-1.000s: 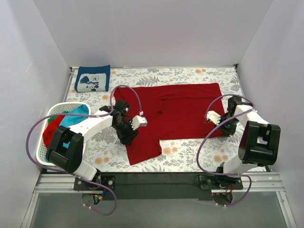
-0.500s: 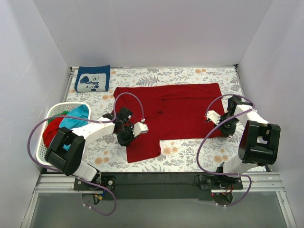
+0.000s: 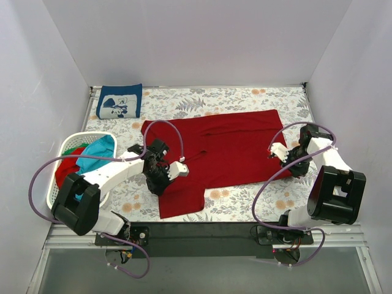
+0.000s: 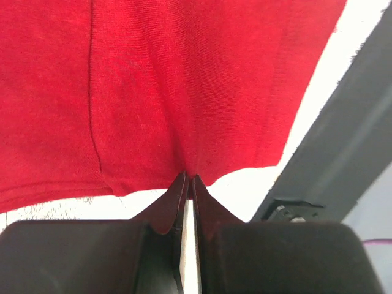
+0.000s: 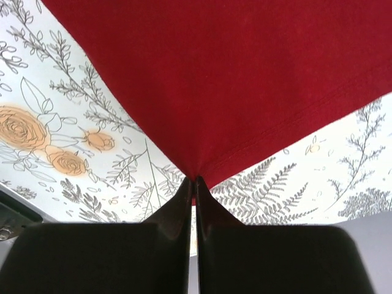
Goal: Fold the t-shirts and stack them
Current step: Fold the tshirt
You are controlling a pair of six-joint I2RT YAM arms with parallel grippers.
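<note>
A dark red t-shirt [image 3: 226, 147] lies spread across the middle of the floral cloth. My left gripper [image 3: 157, 177] is shut on its near left part, at the sleeve edge; the left wrist view shows the red cloth [image 4: 184, 92] pinched between the jaws [image 4: 188, 179]. My right gripper [image 3: 293, 166] is shut on the shirt's near right corner; the right wrist view shows the hem corner [image 5: 245, 79] pinched at the tips [image 5: 195, 179]. A folded navy t-shirt with white print [image 3: 119, 101] lies at the far left. Red and teal shirts [image 3: 92, 154] lie in the basket.
The white laundry basket [image 3: 56, 184] stands at the left edge of the table. The floral table cloth [image 3: 245, 199] covers the table. White walls close in the back and sides. A black rail runs along the near edge [image 3: 208, 229].
The left gripper has drawn the dark red shirt toward the near edge. The left gripper moved nearer and slightly left with the sleeve; the right gripper stayed almost in place with the corner, and the shirt now lies flatter.
</note>
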